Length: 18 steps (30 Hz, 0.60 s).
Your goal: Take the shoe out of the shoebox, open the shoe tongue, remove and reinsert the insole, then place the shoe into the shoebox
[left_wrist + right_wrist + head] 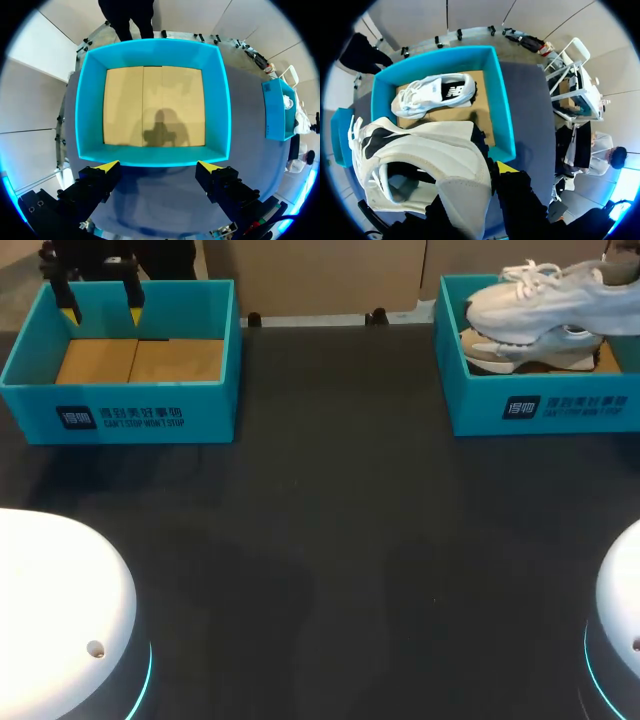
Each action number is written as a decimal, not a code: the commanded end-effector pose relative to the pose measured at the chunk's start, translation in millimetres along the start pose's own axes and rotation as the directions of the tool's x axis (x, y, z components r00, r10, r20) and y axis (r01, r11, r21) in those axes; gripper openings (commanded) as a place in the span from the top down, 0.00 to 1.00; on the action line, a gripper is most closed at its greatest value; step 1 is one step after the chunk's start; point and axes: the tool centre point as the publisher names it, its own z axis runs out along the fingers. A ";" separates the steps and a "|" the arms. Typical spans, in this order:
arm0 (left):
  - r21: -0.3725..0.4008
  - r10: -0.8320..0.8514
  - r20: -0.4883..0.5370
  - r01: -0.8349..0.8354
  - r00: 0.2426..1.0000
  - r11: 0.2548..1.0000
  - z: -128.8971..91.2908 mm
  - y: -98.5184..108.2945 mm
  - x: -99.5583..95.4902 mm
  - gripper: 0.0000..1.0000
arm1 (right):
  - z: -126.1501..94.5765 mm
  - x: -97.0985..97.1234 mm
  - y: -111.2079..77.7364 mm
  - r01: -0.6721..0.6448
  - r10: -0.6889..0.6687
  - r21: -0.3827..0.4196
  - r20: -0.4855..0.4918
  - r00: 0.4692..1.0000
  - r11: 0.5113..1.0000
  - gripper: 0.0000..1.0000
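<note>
The dark tabletop (pixel 330 540) carried two teal cardboard shoeboxes: the left shoebox (pixel 130 412) showing its brown floor, the right shoebox (pixel 545 410) with a white sneaker (pixel 530 352) lying inside. My right pincer (pixel 490 176) gripped the heel of a second white mesh sneaker (pixel 560 298), raised above that box. My left pincer (pixel 101 308) hung wide over the left shoebox's edge

Left gripper (pixel 159 167): black angular fingers (pixel 92 187), wedge-shaped yellow tips, recessed screw holes. Arm housings (pixel 50 590): white domes, cyan light rings
</note>
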 end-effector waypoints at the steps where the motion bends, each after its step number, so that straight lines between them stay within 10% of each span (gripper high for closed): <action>1: 0.002 0.000 -0.001 0.000 1.000 1.000 0.5 1.0 -0.4 0.00 | -30.3 12.5 -39.9 -0.008 0.008 -0.054 0.010 1.000 0.999 1.00; 18: 0.002 0.000 -0.001 0.000 1.000 1.000 0.5 1.0 -0.4 0.00 | -44.1 93.5 -161.1 -0.055 0.054 -0.113 -0.010 0.998 0.992 1.00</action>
